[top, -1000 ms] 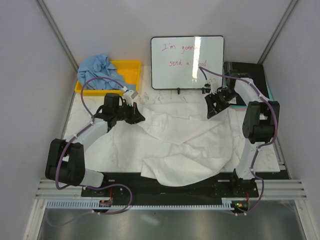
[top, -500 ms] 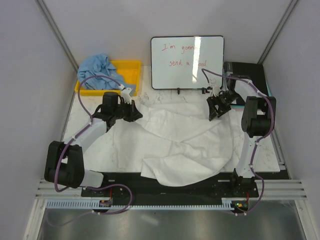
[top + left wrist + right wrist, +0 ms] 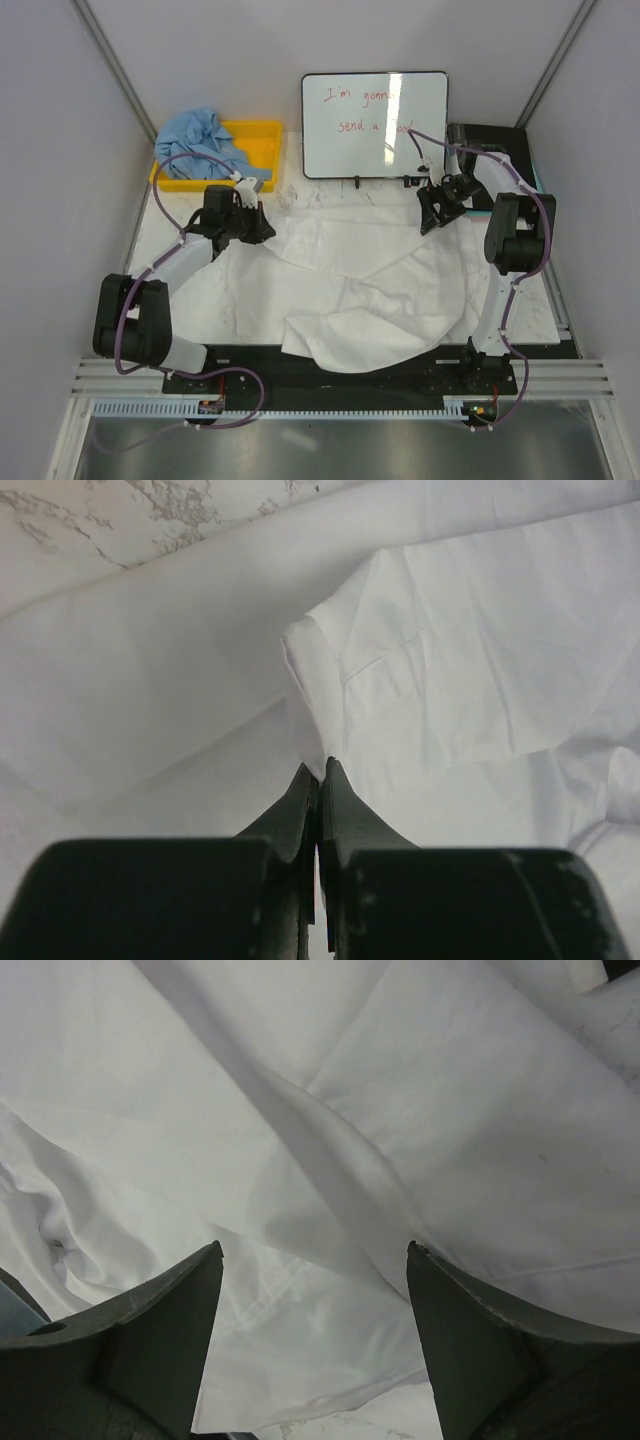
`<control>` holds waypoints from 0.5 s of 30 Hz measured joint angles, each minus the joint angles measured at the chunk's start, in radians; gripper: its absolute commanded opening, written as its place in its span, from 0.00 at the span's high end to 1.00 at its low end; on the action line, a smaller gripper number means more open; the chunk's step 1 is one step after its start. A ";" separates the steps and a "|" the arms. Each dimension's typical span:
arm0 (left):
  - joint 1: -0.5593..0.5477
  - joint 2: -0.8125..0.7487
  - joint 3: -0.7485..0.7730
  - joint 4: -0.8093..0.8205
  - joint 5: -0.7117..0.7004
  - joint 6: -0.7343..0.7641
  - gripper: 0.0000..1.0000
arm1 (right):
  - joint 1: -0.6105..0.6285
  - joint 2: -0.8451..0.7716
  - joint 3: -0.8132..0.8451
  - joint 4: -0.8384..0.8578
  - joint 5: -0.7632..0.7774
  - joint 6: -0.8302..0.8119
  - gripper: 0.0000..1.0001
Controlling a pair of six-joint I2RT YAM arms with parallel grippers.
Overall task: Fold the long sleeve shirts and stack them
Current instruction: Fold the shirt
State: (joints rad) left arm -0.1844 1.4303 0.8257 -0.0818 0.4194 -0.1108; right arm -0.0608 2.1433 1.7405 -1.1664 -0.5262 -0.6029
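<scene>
Pinching white shirt (image 3: 362, 285) edge in closed left jaws, right jaws open above cloth; risking slippage from shallow bite under tension.

Glare blots part of the red writing (image 3: 352, 126) on the whiteboard (image 3: 340, 156), the light blue shirt (image 3: 200, 136) hides the left of the yellow bin (image 3: 263, 138), and both wrist views crop the white shirt (image 3: 370, 270).
</scene>
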 measured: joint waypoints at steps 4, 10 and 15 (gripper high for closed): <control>0.000 0.024 0.000 -0.039 -0.012 0.000 0.96 | 0.000 0.000 0.011 -0.001 0.006 0.000 0.18; 0.000 0.038 0.000 -0.108 -0.056 -0.005 0.58 | 0.000 -0.011 0.012 -0.002 0.010 0.003 0.18; 0.013 0.036 0.000 -0.153 -0.061 -0.005 0.45 | 0.000 -0.058 0.012 0.000 0.011 0.024 0.12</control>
State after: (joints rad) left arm -0.1711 1.4666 0.8257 -0.2348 0.3584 -0.1154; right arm -0.0608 2.0850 1.7527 -1.1664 -0.5148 -0.5793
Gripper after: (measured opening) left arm 0.496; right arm 0.839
